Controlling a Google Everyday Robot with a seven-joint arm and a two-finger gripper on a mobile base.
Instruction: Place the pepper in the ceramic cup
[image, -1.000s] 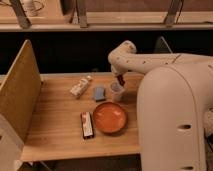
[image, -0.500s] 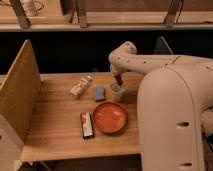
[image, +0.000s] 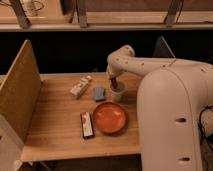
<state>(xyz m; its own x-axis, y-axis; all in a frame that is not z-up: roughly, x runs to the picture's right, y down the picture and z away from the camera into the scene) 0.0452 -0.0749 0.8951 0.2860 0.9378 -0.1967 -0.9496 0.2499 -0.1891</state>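
Observation:
The small whitish ceramic cup (image: 118, 93) stands on the wooden table (image: 55, 125), just behind the orange-red bowl. My gripper (image: 113, 81) hangs directly over the cup's rim at the end of the white arm. The gripper's own dark red fingers show at its tip, pointing down into the cup's mouth.
A wide orange-red bowl (image: 109, 117) sits in front of the cup. A flat dark-and-white bar (image: 87, 125) lies left of the bowl. A white bottle (image: 80, 86) and a small blue object (image: 100, 93) lie left of the cup. A tall board (image: 19, 90) walls the table's left side.
The gripper has sunk slightly toward the cup's mouth. Everything else on the table has stayed put.

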